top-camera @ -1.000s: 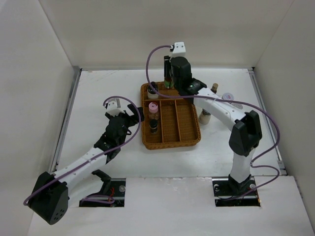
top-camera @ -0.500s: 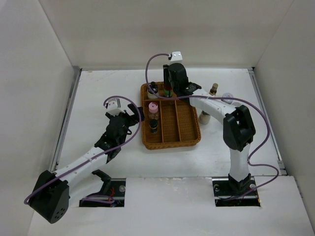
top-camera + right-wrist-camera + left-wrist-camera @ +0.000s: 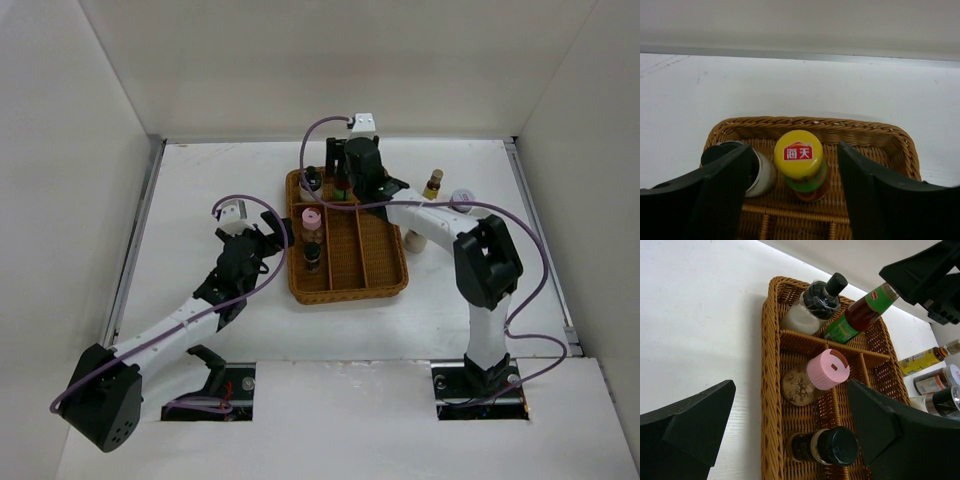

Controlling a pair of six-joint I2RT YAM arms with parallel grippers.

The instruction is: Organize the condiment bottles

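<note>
While right fingers (image 3: 720, 190) flank the yellow-capped bottle (image 3: 799, 152) loosely, left fingers (image 3: 690, 420) gape empty beside tray (image 3: 767, 390).

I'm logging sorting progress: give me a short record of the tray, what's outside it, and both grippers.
wicker tray, far compartment: black-capped bottle, yellow-capped bottle
left lane: pink-capped jar, black-capped jar
table right of tray: brown-capped bottle, two others
right gripper: jaws open either side of yellow-capped bottle
left gripper: jaws open, empty, left of tray
</note>
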